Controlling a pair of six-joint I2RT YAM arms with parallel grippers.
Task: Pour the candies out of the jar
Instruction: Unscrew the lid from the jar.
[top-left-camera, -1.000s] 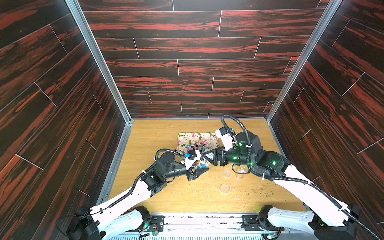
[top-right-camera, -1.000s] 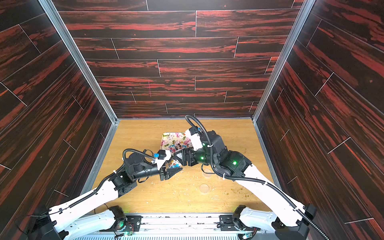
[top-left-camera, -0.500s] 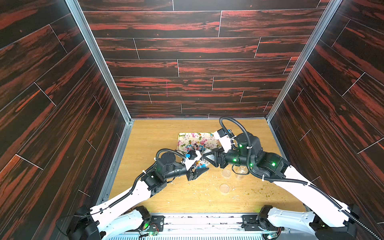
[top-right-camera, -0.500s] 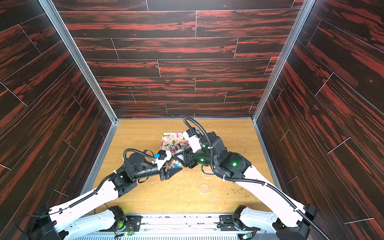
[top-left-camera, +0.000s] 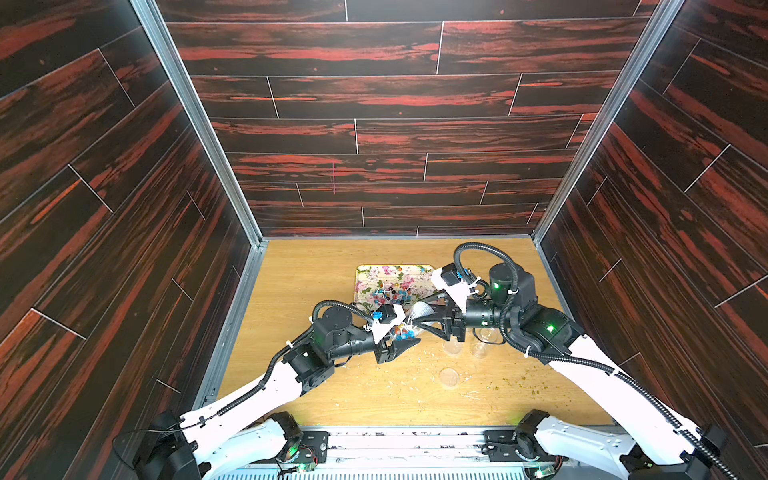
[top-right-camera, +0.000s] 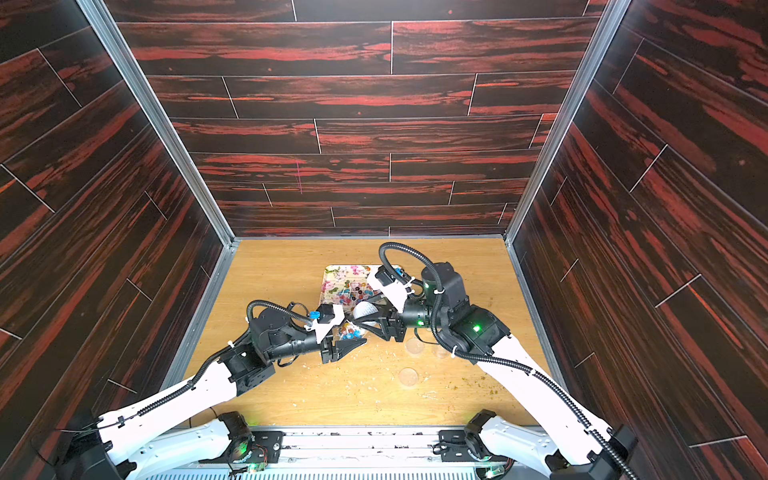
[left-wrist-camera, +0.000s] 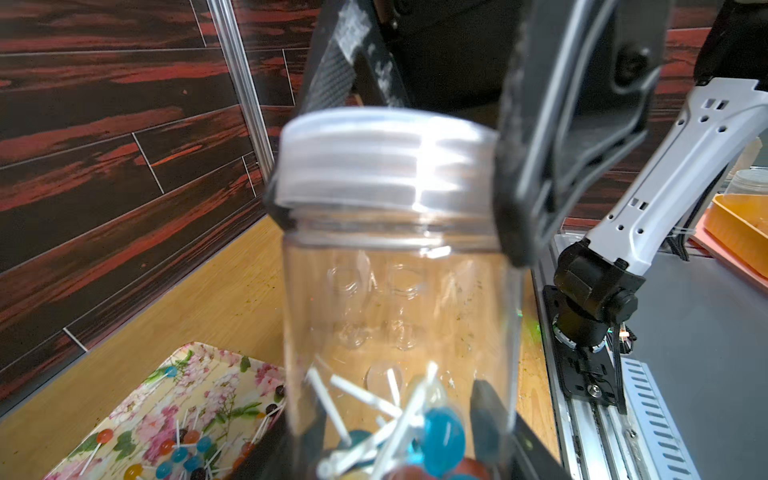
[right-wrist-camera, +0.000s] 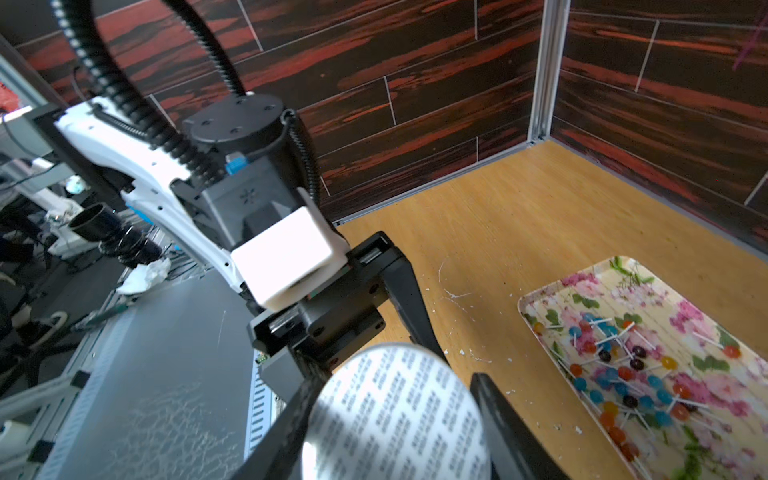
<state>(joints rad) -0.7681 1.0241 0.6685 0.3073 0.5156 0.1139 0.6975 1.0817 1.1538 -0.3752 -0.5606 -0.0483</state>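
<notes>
Three walls enclose the bay: back wall (top-left-camera: 374, 124), left wall (top-left-camera: 83, 208) and right wall (top-left-camera: 685, 187), all dark planks streaked red with thin pale seams. Silvery metal posts (top-left-camera: 199, 124) stand in the rear corners. The counter (top-left-camera: 311, 270) is light wood grain, with pale crumbs (top-left-camera: 419, 365) scattered toward the front. A grey rail (top-left-camera: 415, 440) runs along the front edge. The light is bright and even.

Jar (left-wrist-camera: 395, 299) runs off the left wrist view's edge at its base; print on its lid (right-wrist-camera: 399, 415) blurs beyond reading.
</notes>
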